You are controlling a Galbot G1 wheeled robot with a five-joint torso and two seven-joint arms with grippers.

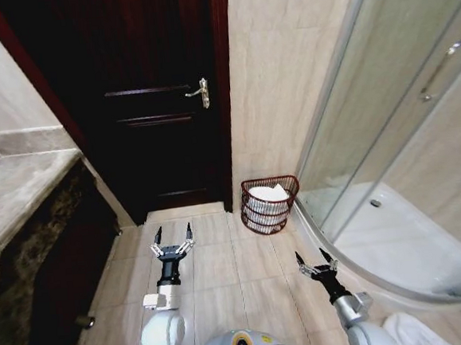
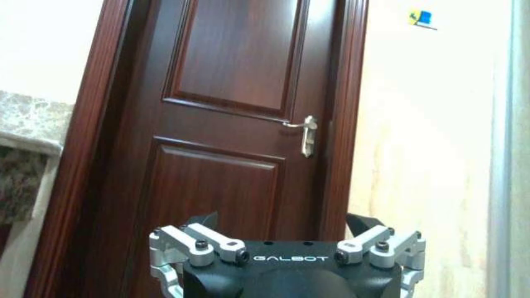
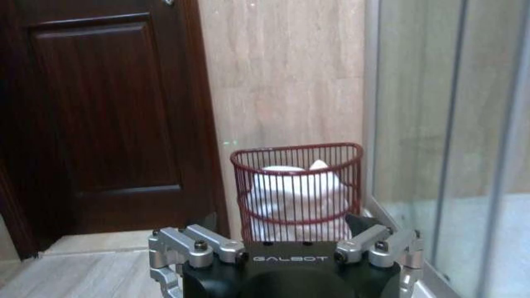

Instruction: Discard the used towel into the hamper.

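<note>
Tiled floor (image 1: 223, 285) — hamper (image 1: 269, 205) standing on it, by wall.

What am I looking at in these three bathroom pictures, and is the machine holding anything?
It is a wheeled robot with two arms. One picture looks down from its head; the other two come from cameras on its wrists. The left end effector hangs open over the floor tiles facing the dark door, holding nothing. The right end effector is open and empty too, pointing toward the hamper, a wire basket in the corner beside the shower glass. A white towel already lies inside it.
</note>
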